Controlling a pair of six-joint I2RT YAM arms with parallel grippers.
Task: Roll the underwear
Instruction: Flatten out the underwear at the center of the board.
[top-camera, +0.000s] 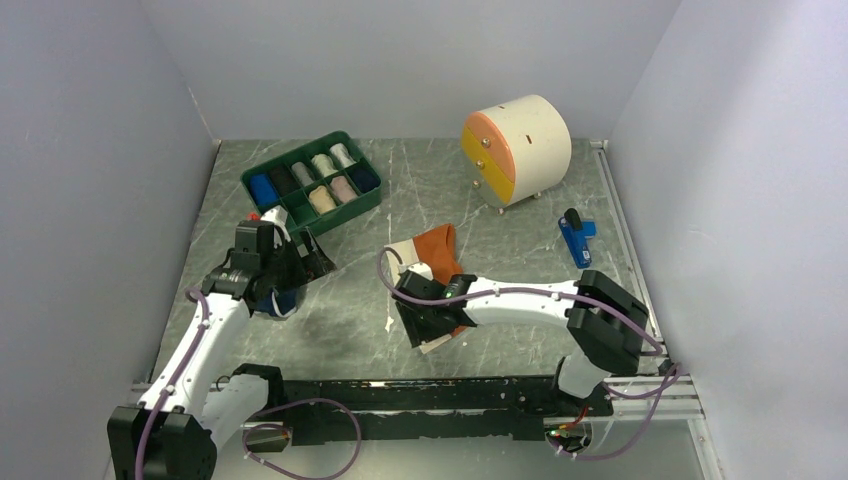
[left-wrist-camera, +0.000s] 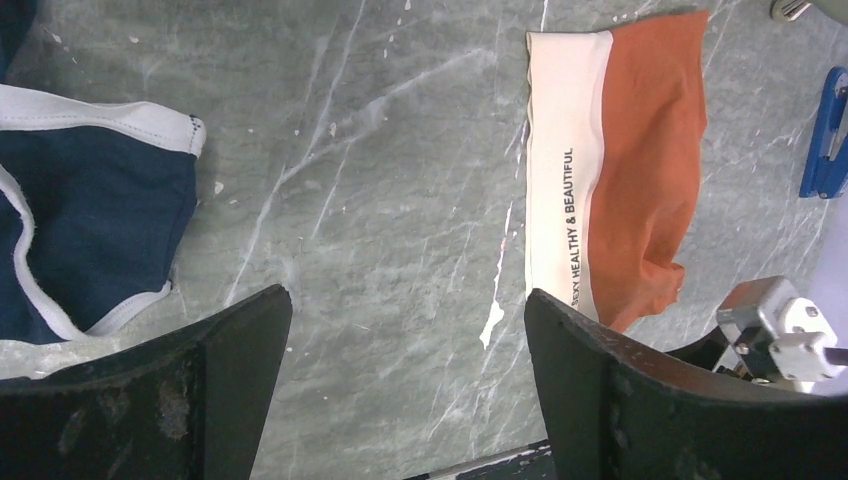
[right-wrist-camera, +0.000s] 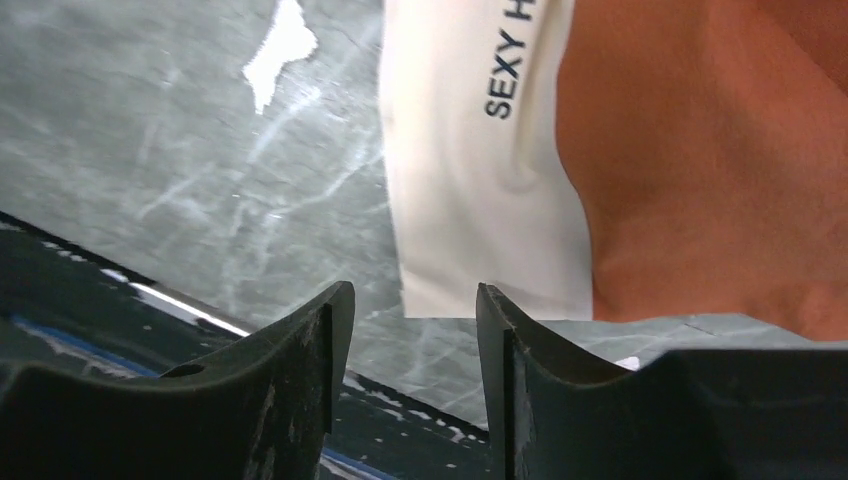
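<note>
The orange-rust underwear (top-camera: 440, 250) lies flat at mid-table, its cream-white band printed with black letters. My right gripper (top-camera: 432, 330) hovers over its near end. In the right wrist view the gripper (right-wrist-camera: 415, 300) is open a narrow way and empty, just short of the white band's edge (right-wrist-camera: 480, 180). The navy blue underwear with white trim (top-camera: 272, 300) lies on the left, under my left gripper (top-camera: 305, 262). In the left wrist view that gripper (left-wrist-camera: 408, 330) is wide open and empty above bare table, with the navy underwear (left-wrist-camera: 80, 230) to its left and the orange one (left-wrist-camera: 640, 170) to its right.
A green tray (top-camera: 310, 180) with several cloth rolls stands at the back left. A round cream cabinet with orange and yellow drawer fronts (top-camera: 515, 145) stands at the back right. A small blue object (top-camera: 575, 238) lies on the right. A black rail runs along the near edge.
</note>
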